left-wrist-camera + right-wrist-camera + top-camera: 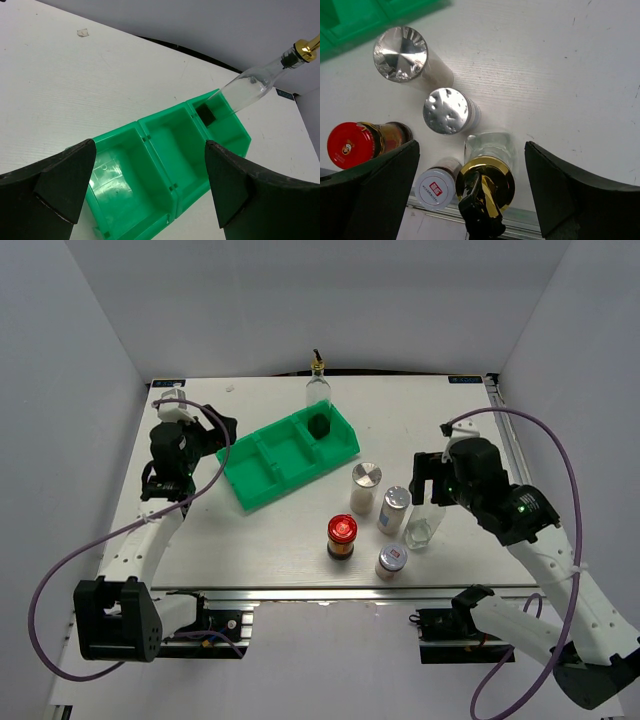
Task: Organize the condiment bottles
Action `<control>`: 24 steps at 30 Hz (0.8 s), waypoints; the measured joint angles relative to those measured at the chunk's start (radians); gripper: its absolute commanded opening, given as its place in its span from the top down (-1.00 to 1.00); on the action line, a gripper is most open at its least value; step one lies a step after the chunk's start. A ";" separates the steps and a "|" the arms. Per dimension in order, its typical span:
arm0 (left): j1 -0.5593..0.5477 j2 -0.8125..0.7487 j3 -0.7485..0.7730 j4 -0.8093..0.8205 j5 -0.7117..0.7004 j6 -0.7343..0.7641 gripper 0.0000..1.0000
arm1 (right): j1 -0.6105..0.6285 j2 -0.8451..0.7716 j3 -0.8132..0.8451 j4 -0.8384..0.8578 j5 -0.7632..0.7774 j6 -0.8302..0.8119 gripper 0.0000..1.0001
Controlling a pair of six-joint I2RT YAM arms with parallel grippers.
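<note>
Two clear glass cruets with gold pourers stand on the counter (480, 420): one cruet (424, 528) directly below the right jaws, the other cruet (318, 392) well ahead of the left jaws. Two silver-lidded shaker jars (366, 486) (395, 508) (391, 560) and one white-lidded jar stand just left of the right jaws. One red-lidded jar (342, 536) stands beside them. One green tray (262, 490) has three compartments, and one compartment holds a single small black object (319, 425).

The left end effector (212, 436) is held raised at the far left, jaws spread wide with nothing gripped, and the left arm (150, 540) is bent up from its near-edge base. The right end effector (470, 192) is pointed slantwise downward at the right, jaws likewise spread wide and clamped on nothing, with the right arm (560, 580) folded back toward the near right.
</note>
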 measured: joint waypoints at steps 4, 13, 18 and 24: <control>0.000 0.023 0.000 0.000 0.000 0.000 -0.96 | 0.000 -0.023 -0.055 0.009 0.001 -0.017 -0.69; 0.000 0.068 0.000 -0.010 0.013 0.000 -0.96 | 0.000 -0.051 -0.131 0.087 0.039 -0.077 -0.48; 0.000 0.072 0.000 -0.010 0.015 0.000 -0.96 | 0.000 -0.080 -0.166 0.144 0.046 -0.100 -0.31; 0.000 0.073 0.000 -0.016 0.018 0.000 -0.96 | 0.000 -0.156 -0.218 0.209 0.046 -0.127 -0.14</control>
